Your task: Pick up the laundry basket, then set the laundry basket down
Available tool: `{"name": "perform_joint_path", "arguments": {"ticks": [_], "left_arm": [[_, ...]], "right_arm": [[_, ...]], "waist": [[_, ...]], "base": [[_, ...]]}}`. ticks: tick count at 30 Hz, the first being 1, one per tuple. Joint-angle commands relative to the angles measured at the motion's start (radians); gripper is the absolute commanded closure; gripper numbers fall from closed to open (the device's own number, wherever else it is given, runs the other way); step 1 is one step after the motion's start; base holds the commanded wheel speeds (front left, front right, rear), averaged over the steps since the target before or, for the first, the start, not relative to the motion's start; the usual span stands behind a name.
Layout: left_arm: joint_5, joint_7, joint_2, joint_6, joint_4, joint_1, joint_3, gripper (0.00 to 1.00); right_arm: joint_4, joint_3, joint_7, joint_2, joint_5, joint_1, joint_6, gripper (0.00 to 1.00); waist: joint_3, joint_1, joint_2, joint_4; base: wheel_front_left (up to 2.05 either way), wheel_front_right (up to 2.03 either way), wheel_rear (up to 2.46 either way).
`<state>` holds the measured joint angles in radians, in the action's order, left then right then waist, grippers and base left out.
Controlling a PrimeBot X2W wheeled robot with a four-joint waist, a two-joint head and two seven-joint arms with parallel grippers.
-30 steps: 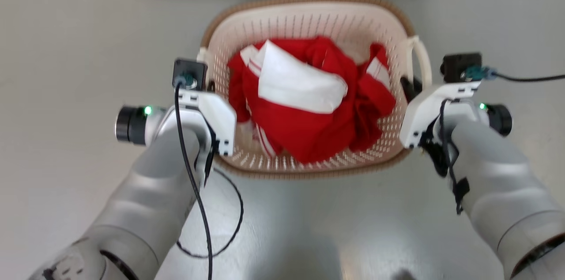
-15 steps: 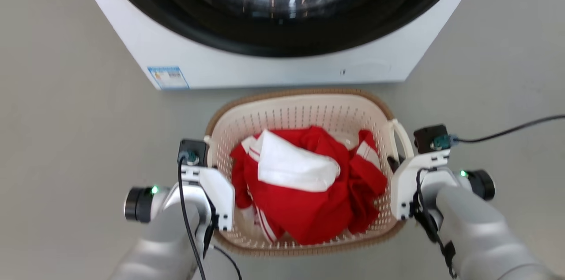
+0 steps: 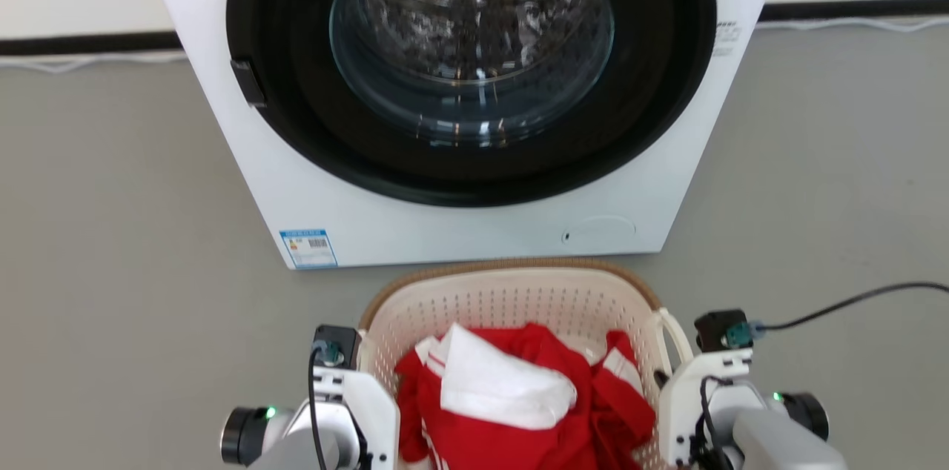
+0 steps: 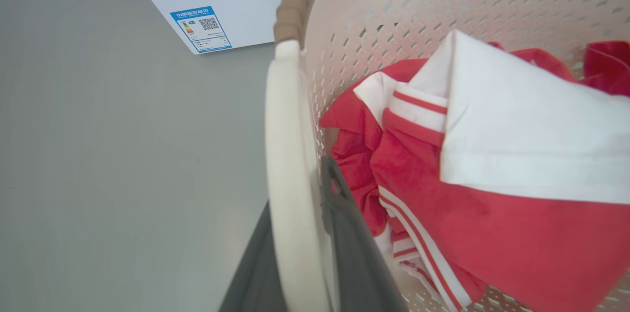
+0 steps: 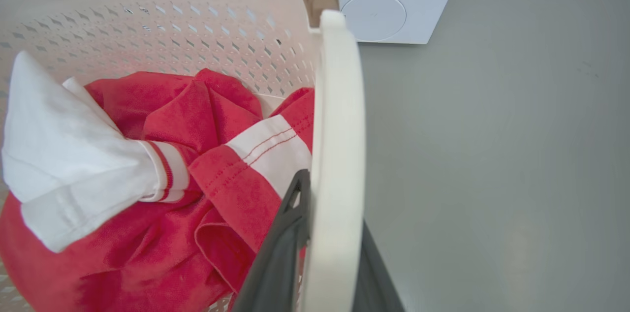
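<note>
Plainly, both arms have hold of the laundry basket (image 3: 511, 299), one at each side. In the left wrist view the left gripper (image 4: 300, 194) straddles the left loop handle (image 4: 288, 154): one dark finger (image 4: 344, 253) lies inside the basket wall and the other outside, both pressed flat against the white loop, so the gripper is closed on it. In the right wrist view the right gripper (image 5: 332, 203) does the same on the right loop handle (image 5: 339, 130), its inner finger (image 5: 280, 253) lying against the cloth and its outer one on the floor side. The basket sits low and central in the head view, its brown rim (image 3: 511, 264) just in front of the washing machine (image 3: 445, 233), below the round glass door (image 3: 471, 40) and to the right of the blue label (image 3: 308, 247). Whether its base touches the grey floor (image 3: 111, 270) cannot be told. A crumpled red and white garment (image 3: 519, 425) fills most of the basket. A black cable (image 3: 852, 299) runs off to the right from the right wrist.
</note>
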<state>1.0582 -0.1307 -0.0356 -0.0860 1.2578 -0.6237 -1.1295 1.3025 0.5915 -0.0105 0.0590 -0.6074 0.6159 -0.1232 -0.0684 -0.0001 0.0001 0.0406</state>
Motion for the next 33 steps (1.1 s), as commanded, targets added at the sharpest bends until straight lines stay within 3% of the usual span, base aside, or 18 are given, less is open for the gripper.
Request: {"name": "perform_joint_path", "arguments": {"ticks": [1, 12, 33], "left_arm": [[0.001, -0.001, -0.015, 0.022, -0.007, -0.009, -0.001, 1.0], [0.02, 0.026, -0.015, 0.024, -0.032, 0.037, -0.035, 1.0], [0.05, 0.011, -0.015, 0.016, -0.034, 0.021, -0.081, 1.0]], "right_arm": [[-0.012, 0.017, -0.012, -0.008, -0.008, -0.025, -0.008, 1.0], [-0.026, 0.04, -0.041, -0.009, -0.062, -0.086, -0.008, 1.0], [-0.046, 0.142, -0.044, -0.009, -0.141, -0.061, -0.008, 1.0]], "waist": [[0.039, 0.0001, -0.0001, 0.004], [0.079, 0.0001, -0.0001, 0.018], [0.065, 0.0001, -0.0001, 0.035]], "base": [[0.0, 0.0, 0.0], [0.0, 0.0, 0.0], [0.0, 0.0, 0.0]]}}
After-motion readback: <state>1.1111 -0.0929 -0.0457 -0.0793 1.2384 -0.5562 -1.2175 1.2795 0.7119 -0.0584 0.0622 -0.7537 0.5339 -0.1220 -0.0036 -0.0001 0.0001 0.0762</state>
